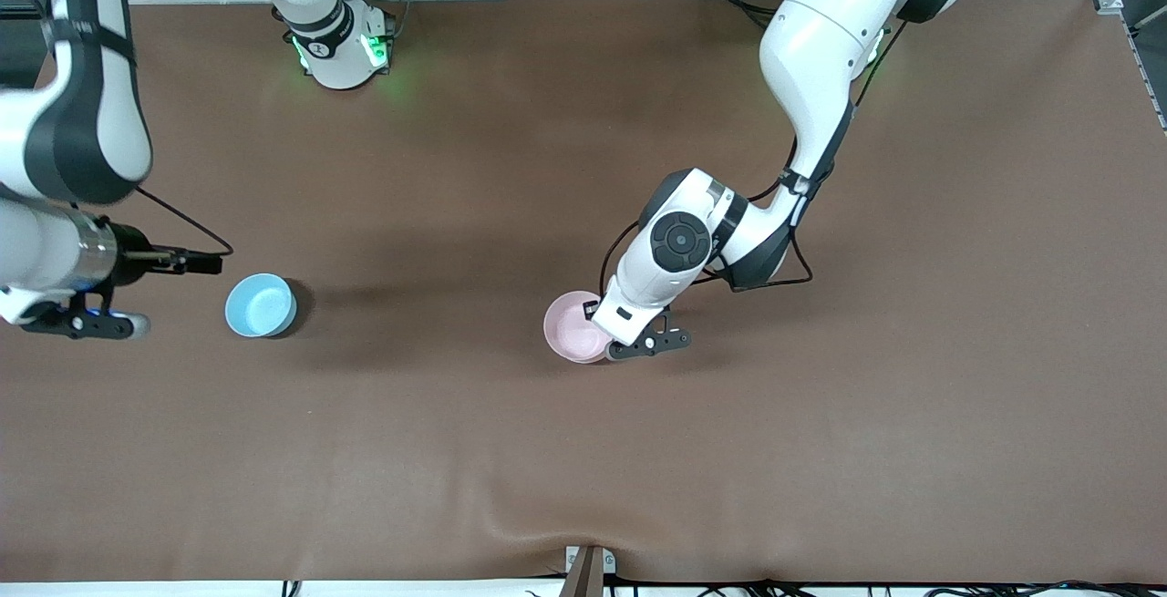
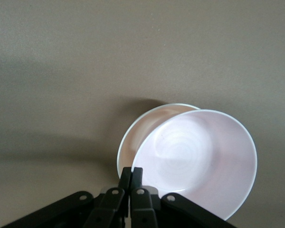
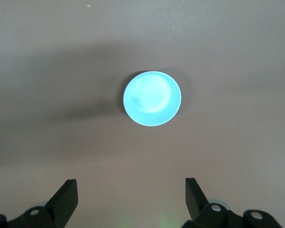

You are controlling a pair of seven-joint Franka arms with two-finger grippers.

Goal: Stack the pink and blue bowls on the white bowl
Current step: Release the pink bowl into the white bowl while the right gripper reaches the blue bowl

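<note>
Bowls light, rigid, glossy-slick; rim pinch best. Left pincer [image 2: 131, 176] clenched on pink bowl [image 2: 199, 161] rim, tilted over white bowl [image 2: 142, 130] mid-table. Right pincer [image 3: 131, 194] released, above blue bowl [image 3: 152, 98] toward right arm's end.

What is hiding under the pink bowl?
The pink bowl, pinched at its rim by the left hand, hangs tilted over the white bowl. Only a crescent of the white one shows; the rest, and anything inside it, is covered.
</note>
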